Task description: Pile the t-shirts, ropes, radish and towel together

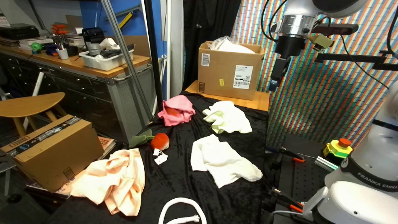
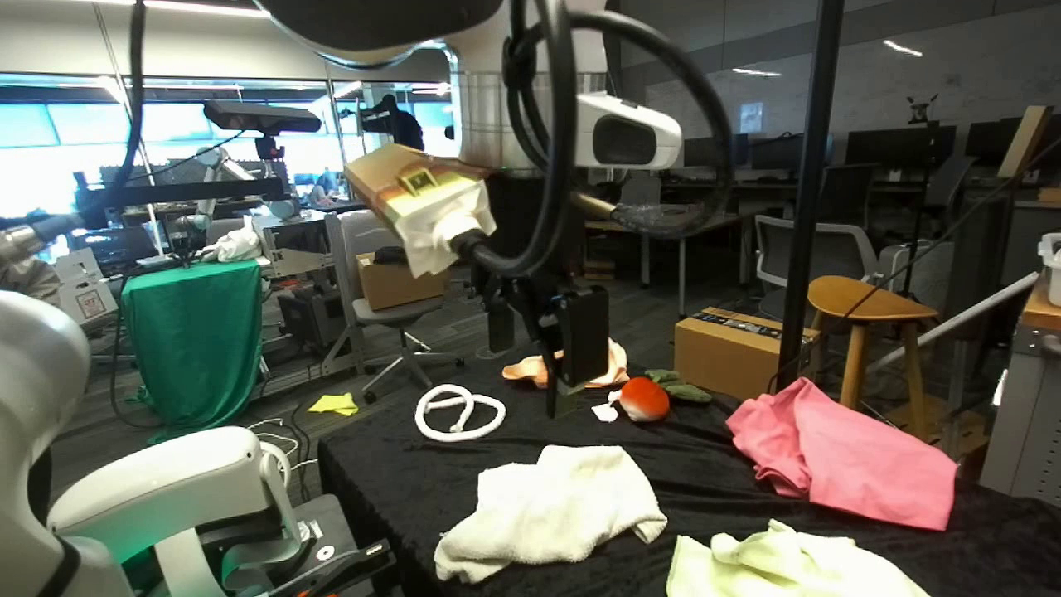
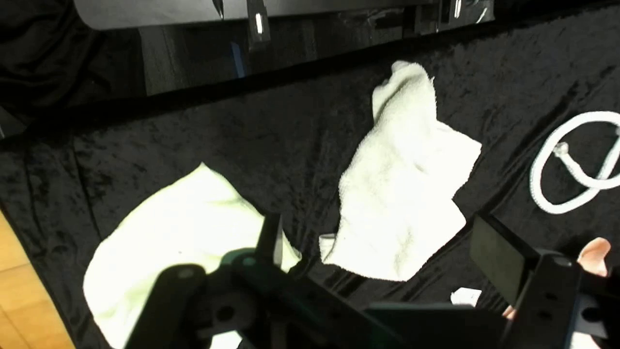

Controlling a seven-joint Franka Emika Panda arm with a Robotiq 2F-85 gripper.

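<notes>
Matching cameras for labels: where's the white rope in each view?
In an exterior view: white rope at the bottom edge, just left of centre, cut off by the frame.
In an exterior view: white rope left of centre, below mid-height, fully in frame.
Wrist view: white rope at the right edge, about mid-height, cut off there.
Shared landmark: white towel, in all three views; left of the rope in the wrist view.

White arm; black "FRANKA EMIKA" band; silver wrist collar; thick black cables.
</notes>
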